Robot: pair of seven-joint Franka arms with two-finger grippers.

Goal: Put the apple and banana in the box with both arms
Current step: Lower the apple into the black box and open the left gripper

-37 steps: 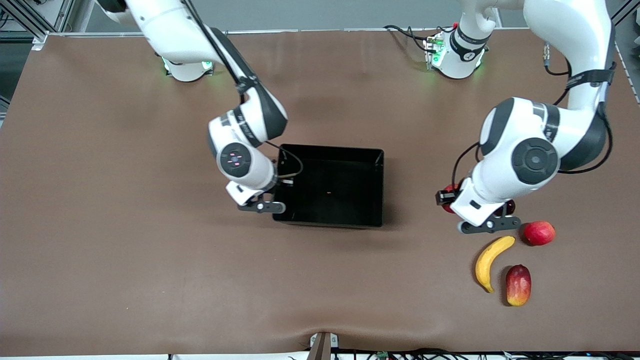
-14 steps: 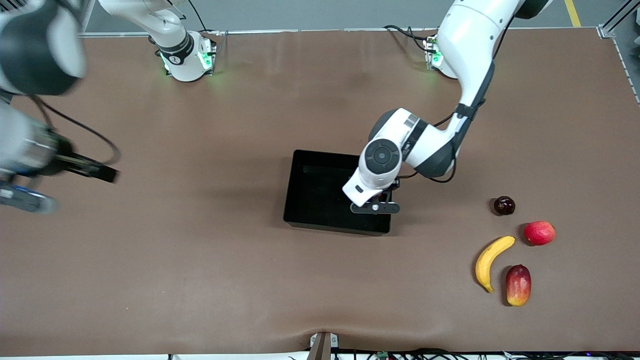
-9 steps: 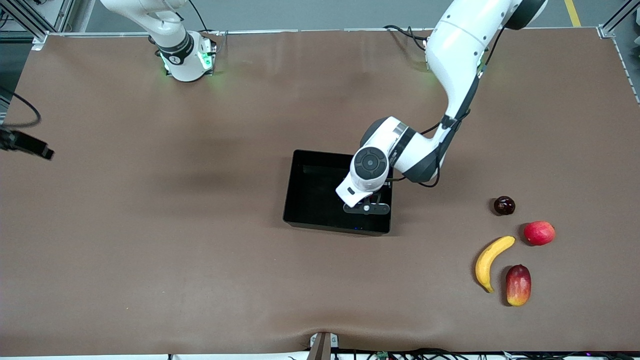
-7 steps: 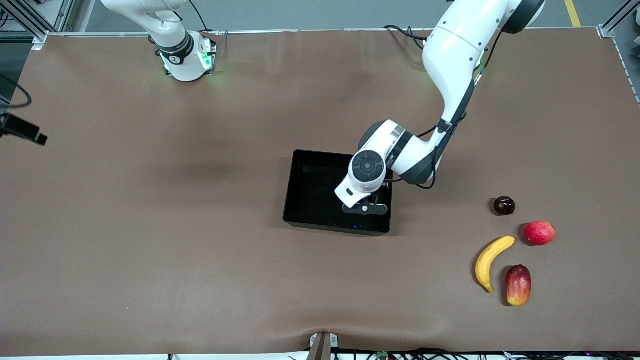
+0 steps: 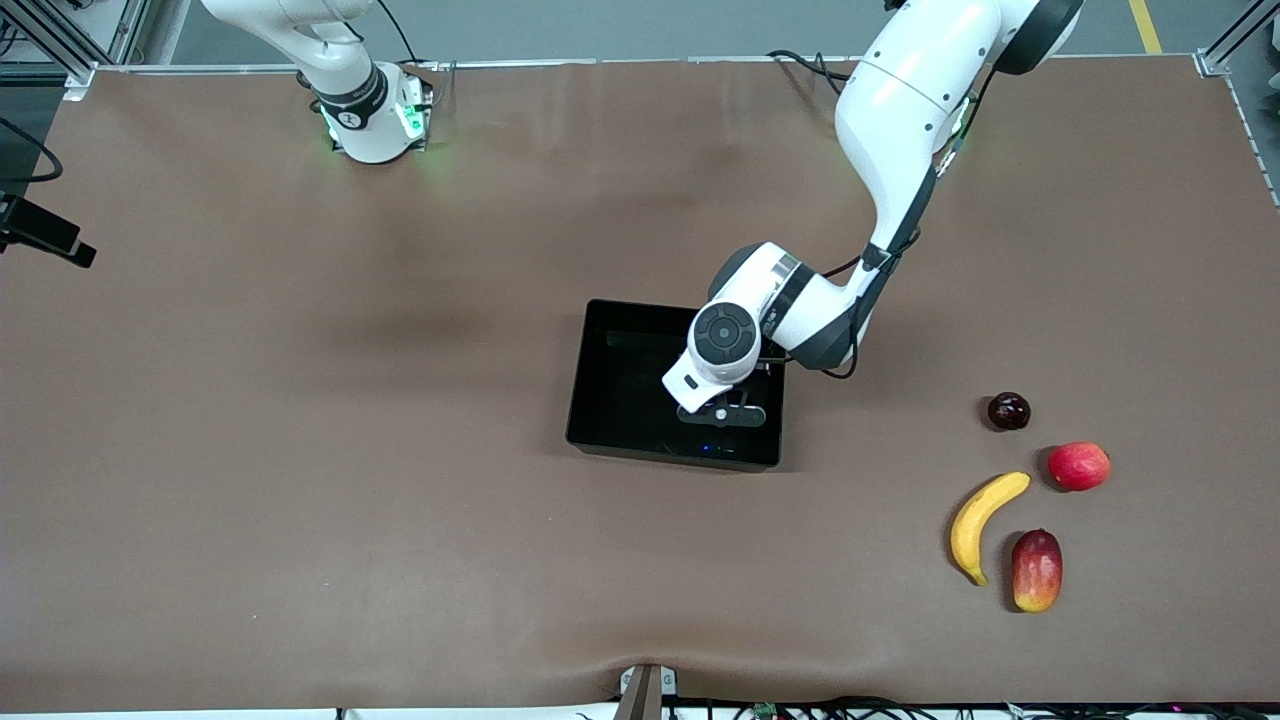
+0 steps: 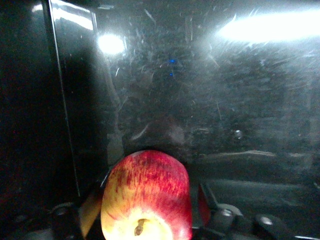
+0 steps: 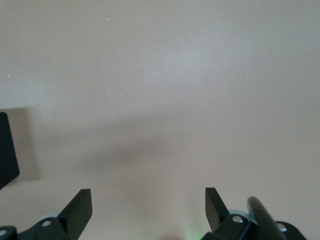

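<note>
The black box (image 5: pixel 620 400) sits mid-table. My left gripper (image 5: pixel 722 412) is inside it near the corner toward the left arm's end, opening to let go of the red, yellow-streaked apple (image 6: pixel 145 197) just above the glossy box floor (image 6: pixel 225 100). The apple is hidden under the wrist in the front view. The yellow banana (image 5: pixel 980 522) lies on the table toward the left arm's end, nearer the front camera than the box. My right gripper (image 7: pixel 148 200) is open and empty above bare table at the right arm's end; only a black part of it (image 5: pixel 45 240) shows in the front view.
Beside the banana lie a red-pink round fruit (image 5: pixel 1078 466), a dark maroon small fruit (image 5: pixel 1008 411) and a red-yellow mango (image 5: pixel 1036 570). The box wall (image 6: pixel 75 100) stands close beside the apple.
My left arm carried the apple from the fruit group to the box and lowered into it. My right arm swung from the box to the table's edge.
</note>
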